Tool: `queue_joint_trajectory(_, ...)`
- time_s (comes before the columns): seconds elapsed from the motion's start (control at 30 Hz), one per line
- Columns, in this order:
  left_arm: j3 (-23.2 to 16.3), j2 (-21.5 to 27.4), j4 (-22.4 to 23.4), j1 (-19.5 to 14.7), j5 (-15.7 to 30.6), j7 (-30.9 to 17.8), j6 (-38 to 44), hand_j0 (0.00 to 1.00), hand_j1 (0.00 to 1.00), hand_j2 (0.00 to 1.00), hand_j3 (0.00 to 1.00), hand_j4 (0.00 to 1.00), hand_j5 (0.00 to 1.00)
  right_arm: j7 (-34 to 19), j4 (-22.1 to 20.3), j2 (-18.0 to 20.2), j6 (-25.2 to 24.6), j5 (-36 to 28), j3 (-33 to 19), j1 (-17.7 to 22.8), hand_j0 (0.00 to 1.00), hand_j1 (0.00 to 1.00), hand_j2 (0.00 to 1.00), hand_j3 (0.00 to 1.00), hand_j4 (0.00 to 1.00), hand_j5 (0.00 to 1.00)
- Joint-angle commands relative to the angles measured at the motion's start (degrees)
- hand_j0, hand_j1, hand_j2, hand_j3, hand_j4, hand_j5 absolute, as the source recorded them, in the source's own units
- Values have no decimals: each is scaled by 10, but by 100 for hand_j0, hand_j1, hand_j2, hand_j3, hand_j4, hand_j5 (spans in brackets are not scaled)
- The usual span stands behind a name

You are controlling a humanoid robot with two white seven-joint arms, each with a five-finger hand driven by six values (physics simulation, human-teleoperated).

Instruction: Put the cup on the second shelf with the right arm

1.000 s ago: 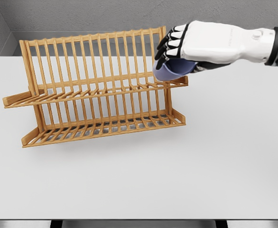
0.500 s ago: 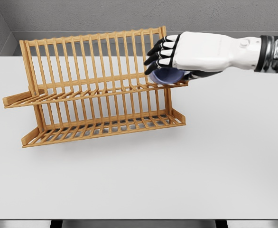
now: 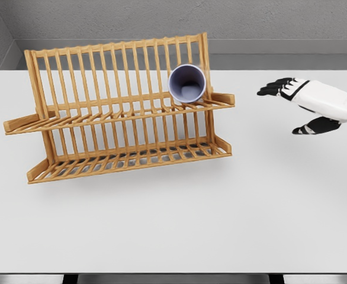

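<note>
One cup (image 3: 188, 83) stands upright on the upper shelf of the wooden rack (image 3: 120, 112), near the rack's right end, mouth toward the camera. The right hand (image 3: 307, 103) hangs well right of the rack, fingers spread, holding nothing. No writing shows.

Looks like a bare sim kitchen setup: wooden dish rack (image 3: 120, 112) on a white bench (image 3: 173, 225), grey walls behind.
</note>
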State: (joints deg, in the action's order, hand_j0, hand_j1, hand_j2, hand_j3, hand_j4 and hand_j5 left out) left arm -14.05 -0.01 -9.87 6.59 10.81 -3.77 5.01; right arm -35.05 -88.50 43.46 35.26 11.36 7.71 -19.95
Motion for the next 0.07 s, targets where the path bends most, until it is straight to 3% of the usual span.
queue_joint_trajectory(0.0, 0, 0, 0, 0, 0, 0, 0, 100, 100, 100, 100, 100, 100, 1, 9, -36, -3, -4, -32, 2, 100, 100, 100, 100, 100, 100)
queue_joint_trajectory(0.03, -5, 0, 0, -1, 0, 1, 0, 100, 100, 100, 100, 100, 100, 1, 8, -36, -3, -4, -32, 5, 100, 100, 100, 100, 100, 100)
